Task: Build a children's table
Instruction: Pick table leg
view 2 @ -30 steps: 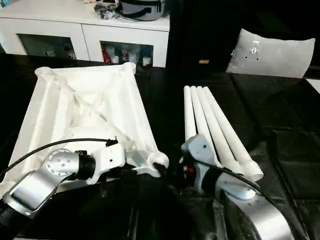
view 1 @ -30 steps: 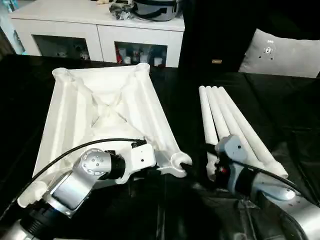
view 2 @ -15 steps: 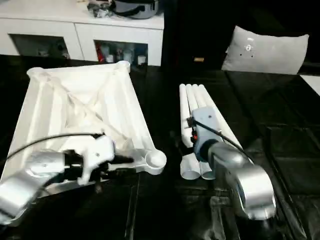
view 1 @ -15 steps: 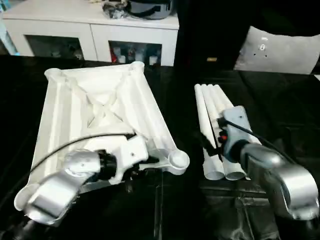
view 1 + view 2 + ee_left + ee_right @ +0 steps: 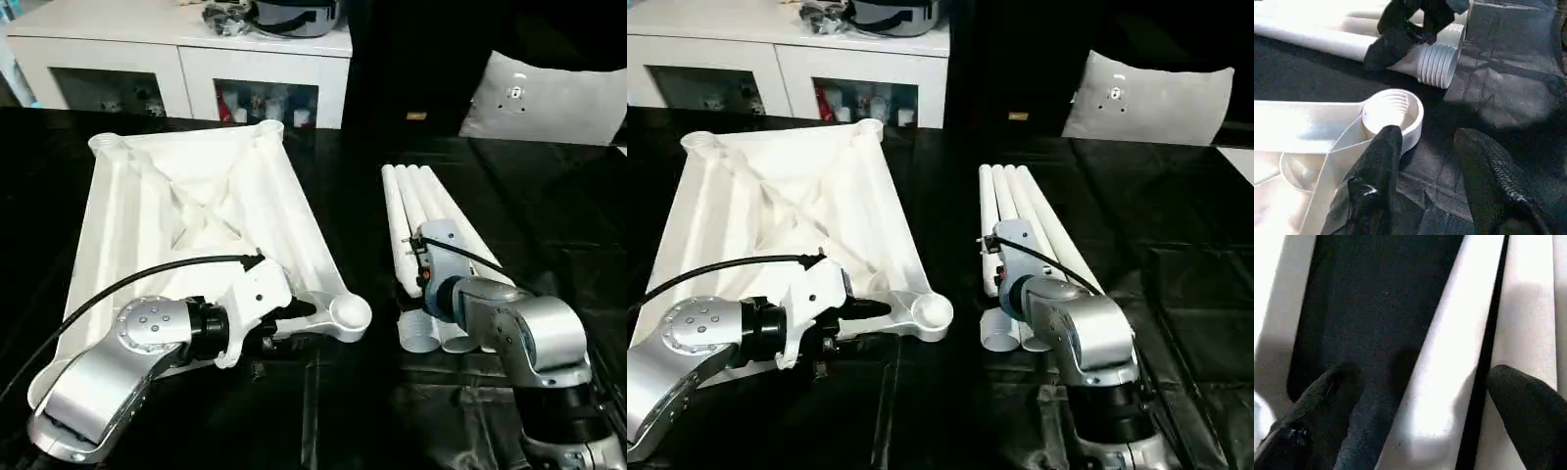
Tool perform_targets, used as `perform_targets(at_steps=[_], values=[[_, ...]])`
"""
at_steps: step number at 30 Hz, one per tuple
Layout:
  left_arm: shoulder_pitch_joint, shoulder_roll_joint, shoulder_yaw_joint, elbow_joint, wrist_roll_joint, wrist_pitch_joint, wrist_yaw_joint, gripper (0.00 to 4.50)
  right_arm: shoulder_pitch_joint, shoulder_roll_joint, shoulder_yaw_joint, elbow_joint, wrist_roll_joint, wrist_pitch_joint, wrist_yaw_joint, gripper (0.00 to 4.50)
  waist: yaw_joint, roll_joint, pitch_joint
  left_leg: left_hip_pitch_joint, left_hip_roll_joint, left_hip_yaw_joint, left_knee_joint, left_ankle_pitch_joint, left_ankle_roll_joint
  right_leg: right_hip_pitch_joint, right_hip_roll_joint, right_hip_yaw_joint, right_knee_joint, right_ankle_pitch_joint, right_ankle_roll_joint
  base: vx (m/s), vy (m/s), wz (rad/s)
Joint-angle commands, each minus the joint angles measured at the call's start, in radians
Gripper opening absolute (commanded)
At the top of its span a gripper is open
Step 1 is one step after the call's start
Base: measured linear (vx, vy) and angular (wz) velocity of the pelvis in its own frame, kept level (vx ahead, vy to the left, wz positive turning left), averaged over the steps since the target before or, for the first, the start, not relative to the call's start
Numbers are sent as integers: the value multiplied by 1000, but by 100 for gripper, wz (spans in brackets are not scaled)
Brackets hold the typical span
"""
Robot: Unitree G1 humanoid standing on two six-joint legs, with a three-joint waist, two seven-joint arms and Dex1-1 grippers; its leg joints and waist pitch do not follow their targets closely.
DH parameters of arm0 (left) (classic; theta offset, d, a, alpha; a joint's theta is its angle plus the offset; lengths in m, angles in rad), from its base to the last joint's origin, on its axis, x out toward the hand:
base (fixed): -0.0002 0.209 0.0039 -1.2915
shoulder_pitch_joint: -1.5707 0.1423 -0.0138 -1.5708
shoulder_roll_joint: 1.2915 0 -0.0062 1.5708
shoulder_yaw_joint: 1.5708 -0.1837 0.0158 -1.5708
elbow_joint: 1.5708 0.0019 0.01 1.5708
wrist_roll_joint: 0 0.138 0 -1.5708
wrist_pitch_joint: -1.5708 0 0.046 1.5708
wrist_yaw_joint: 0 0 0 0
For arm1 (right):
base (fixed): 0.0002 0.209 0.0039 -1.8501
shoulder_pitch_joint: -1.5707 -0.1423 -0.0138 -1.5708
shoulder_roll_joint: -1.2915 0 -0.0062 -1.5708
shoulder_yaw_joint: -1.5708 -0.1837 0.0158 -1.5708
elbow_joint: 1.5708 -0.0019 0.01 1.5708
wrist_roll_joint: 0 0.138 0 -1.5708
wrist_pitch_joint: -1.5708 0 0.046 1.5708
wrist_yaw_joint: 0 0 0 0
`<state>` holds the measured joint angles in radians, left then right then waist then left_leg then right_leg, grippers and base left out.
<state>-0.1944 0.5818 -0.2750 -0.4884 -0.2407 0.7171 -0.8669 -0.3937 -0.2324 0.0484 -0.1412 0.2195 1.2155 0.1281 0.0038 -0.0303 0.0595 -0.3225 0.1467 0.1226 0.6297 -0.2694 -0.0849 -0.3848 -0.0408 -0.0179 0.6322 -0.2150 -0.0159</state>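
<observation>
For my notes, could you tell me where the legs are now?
The four legs lie bundled on the robot's right, beside the table top, under the right gripper.

You are looking at one white table top [image 5: 196,211], lying underside up on the black desk [image 5: 549,206]. Four of its round corner sockets are showing, at least in part: two near [image 5: 350,313] and two far [image 5: 108,144] [image 5: 271,129]. Four white legs [image 5: 431,211] are lying side by side beside it. You are seeing two claws, a left one [image 5: 1425,161] and a right one [image 5: 1420,396]. Behind, one grey cushion [image 5: 544,98] is sitting, and one white cabinet [image 5: 147,49] is standing.
</observation>
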Motion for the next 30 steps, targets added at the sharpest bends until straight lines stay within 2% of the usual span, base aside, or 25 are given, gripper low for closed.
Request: perform_targets(at_steps=[1, 4, 5, 9, 11, 13, 16, 17, 18, 30], values=[[-7, 6, -6, -24, 0, 24, 12, 202, -17, -2, -3, 24, -16, 11, -1, 450, 0, 8, -51, -19, 51, -2, -84, 53, -36, 59, -76, 51, -61, -26, -211, 0, 0, 0], [-10, 6, -9, -32, -5, 38, 20, 202, -18, 4, -6, 40, -5, 18, 12, 450, 1, 8, -49, -20, 51, -1, -85, 37, -36, 58, -76, 51, -63, -49, -213, 0, 0, 0], [-12, 5, -11, -34, -6, 43, 24, 202, -18, 4, -4, 43, 3, 21, 21, 450, 0, 0, -49, -21, 52, 0, -84, 36, -31, 59, -77, 52, -65, -53, -212, 0, 0, 0], [-13, 4, -12, -40, -8, 51, 33, 202, -10, -9, 22, 55, 5, 14, 39, 450, 0, 4, -49, -19, 52, 0, -84, 48, -27, 56, -76, 50, -63, -52, -212, 0, 0, 0], [-13, 4, -14, -43, -8, 56, 37, 202, -5, -12, 26, 60, 8, 12, 49, 450, 0, 2, -49, -20, 52, 0, -84, 46, -26, 57, -77, 51, -64, -55, -212, 0, 0, 0], [-12, 3, -16, -45, -7, 59, 41, 214, 0, -18, 31, 65, 7, 9, 58, 423, 0, 4, -49, -21, 52, 0, -83, 49, -24, 58, -77, 52, -63, -53, -213, 0, 0, 0], [-10, 4, -18, -47, -6, 59, 43, 214, 5, -20, 30, 70, 7, 7, 61, 413, 0, 3, -49, -21, 52, 0, -84, 46, -22, 57, -78, 52, -65, -65, -213, 0, 0, 0], [-9, 6, -19, -48, -6, 58, 44, 214, 6, -22, 28, 74, 6, 5, 62, 391, 0, 4, -49, -20, 52, 0, -84, 42, -24, 56, -77, 52, -65, -70, -213, 0, 0, 0], [-8, 8, -20, -49, -6, 59, 44, 214, 6, -22, 25, 78, 5, 4, 63, 382, -2, 0, -48, -21, 53, 1, -84, 35, -23, 56, -77, 52, -67, -78, -212, 0, 0, 0], [-5, 6, -18, -52, -1, 44, 62, 214, 5, -23, 6, 91, -1, -3, 59, 281, -2, -3, -48, -21, 53, 1, -84, 32, -21, 54, -76, 51, -67, -90, -207, 0, 0, 0]])
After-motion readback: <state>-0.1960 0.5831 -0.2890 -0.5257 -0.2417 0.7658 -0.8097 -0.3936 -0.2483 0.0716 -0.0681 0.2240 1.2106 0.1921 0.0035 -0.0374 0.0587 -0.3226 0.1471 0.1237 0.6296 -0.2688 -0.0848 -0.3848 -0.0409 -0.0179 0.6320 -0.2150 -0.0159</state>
